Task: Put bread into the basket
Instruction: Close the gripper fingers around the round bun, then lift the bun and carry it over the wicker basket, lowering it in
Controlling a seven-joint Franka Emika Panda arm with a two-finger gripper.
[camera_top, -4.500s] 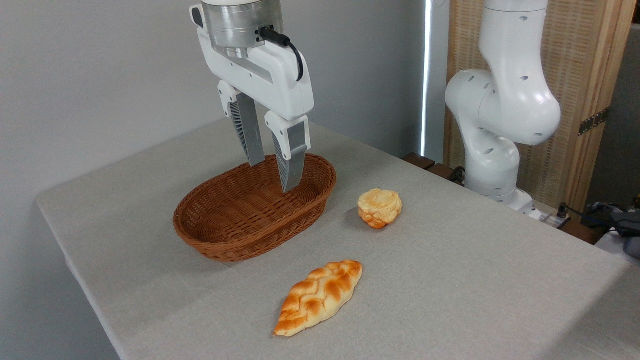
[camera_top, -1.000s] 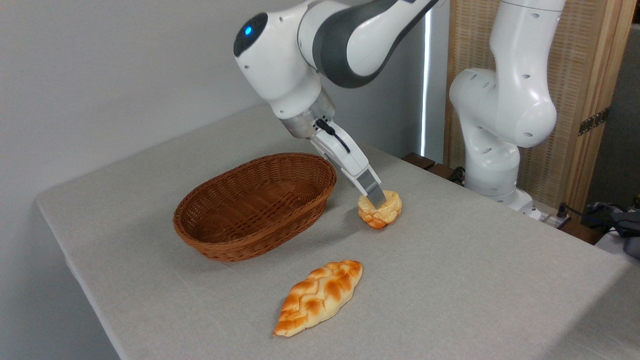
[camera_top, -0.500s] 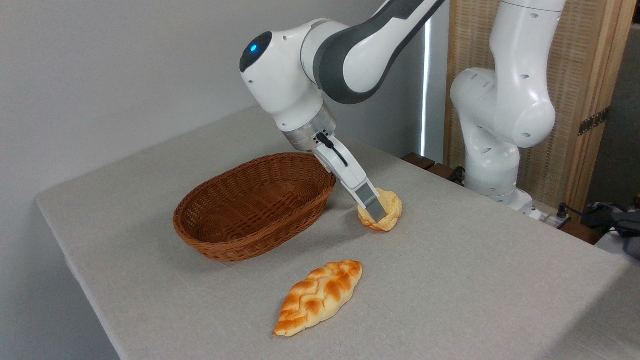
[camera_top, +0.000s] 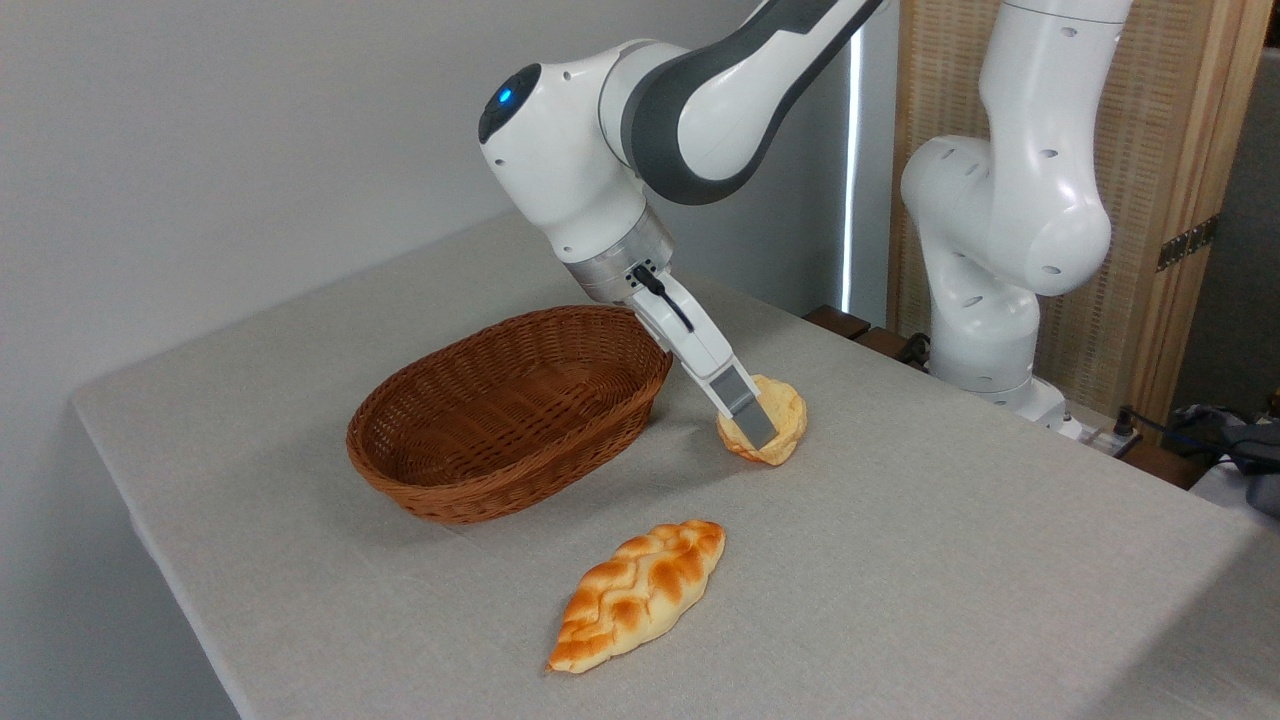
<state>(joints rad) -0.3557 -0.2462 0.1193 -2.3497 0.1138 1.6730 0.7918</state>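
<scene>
The bread [camera_top: 786, 412], a small round golden bun, rests on the table just right of the basket and looks tipped. My gripper [camera_top: 764, 428] reaches down at a slant from the upper left and straddles it. The near finger [camera_top: 748, 412] lies across the bun's front face with its tip close to the cloth, and the far finger is hidden behind the bun. The jaws are still wide open and only starting to close around the bun. The basket [camera_top: 500, 472], oval brown wicker, stands with nothing in it to the left of the gripper.
A longer braided loaf [camera_top: 640, 595] lies near the table's front edge, below the basket and bun. The arm's white base and lower links [camera_top: 1000, 220] rise at the back right. The grey cloth-covered table [camera_top: 950, 560] drops off at the left and front.
Since 4.5 s ago the gripper has moved from above the basket to the bun and come down around it. Over the last second the bun has become tipped; it is hardly different from half a second ago.
</scene>
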